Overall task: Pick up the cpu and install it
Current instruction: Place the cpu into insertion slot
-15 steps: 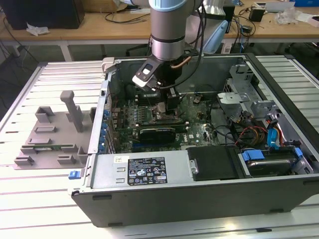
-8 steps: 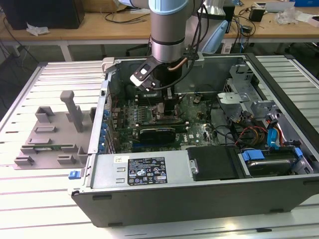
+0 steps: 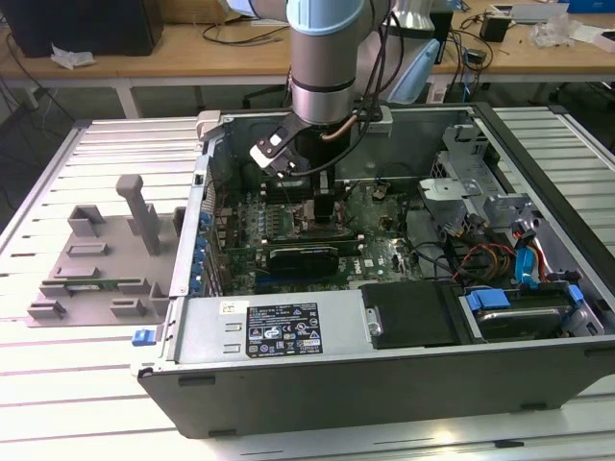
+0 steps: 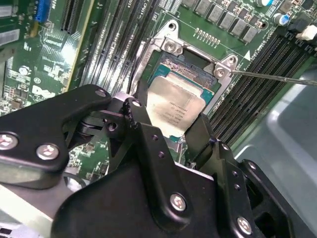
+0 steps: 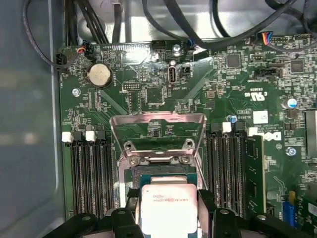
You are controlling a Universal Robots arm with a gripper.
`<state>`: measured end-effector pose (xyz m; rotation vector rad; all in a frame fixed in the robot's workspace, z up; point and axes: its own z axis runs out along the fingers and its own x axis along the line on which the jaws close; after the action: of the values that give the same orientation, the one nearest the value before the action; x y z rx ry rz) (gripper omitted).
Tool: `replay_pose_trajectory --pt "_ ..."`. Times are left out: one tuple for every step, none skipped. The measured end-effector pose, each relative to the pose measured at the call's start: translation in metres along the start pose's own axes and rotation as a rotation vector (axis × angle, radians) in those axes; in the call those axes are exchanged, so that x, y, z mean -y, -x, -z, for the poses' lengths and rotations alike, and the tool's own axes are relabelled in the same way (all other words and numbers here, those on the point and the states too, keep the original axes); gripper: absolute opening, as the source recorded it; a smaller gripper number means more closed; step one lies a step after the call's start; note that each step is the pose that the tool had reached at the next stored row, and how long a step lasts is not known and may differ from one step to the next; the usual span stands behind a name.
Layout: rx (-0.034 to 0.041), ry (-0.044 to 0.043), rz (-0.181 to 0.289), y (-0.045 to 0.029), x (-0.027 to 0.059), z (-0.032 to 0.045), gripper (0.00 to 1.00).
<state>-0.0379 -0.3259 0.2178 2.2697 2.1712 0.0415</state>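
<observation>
Gripping the cpu [image 5: 168,208] by two opposite edges, with the black fingers [image 5: 205,201] of the hand [image 5: 167,204] closed on it. Holding it silver side up, right over the socket [image 4: 190,69]; cannot tell whether touching it or just above. Just beyond in the first wrist view, finding the socket's frame [image 5: 157,130] flipped open and standing up, flanked by memory slots [image 5: 91,173]. Farther along the green board [image 5: 148,94], noting a round battery [image 5: 99,74], then black cables [image 5: 72,20]. In the exterior view, placed low inside the open case [image 3: 336,384] on the slatted table [image 3: 58,394].
</observation>
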Motion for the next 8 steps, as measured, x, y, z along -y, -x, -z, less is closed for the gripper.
replay_pose_trajectory --pt "0.0001 0.0 0.002 -0.0001 0.0001 -0.0014 0.55" --pt "0.0 0.0001 0.004 -0.0002 0.0001 -0.0024 0.55" --pt "-0.0001 0.0002 0.007 -0.0002 0.0005 -0.0039 0.55" --pt "-0.0001 0.0004 0.008 -0.0002 0.0019 -0.0057 0.55" --pt "-0.0002 0.0006 0.009 -0.0044 0.0035 -0.0079 0.55" --pt "-0.0002 0.0006 0.009 -0.006 0.0036 -0.0092 0.55" --pt "-0.0001 0.0006 0.009 -0.0065 0.0036 -0.0127 0.55" --pt "0.0032 0.0006 0.009 -0.0065 0.0037 -0.0141 0.55"
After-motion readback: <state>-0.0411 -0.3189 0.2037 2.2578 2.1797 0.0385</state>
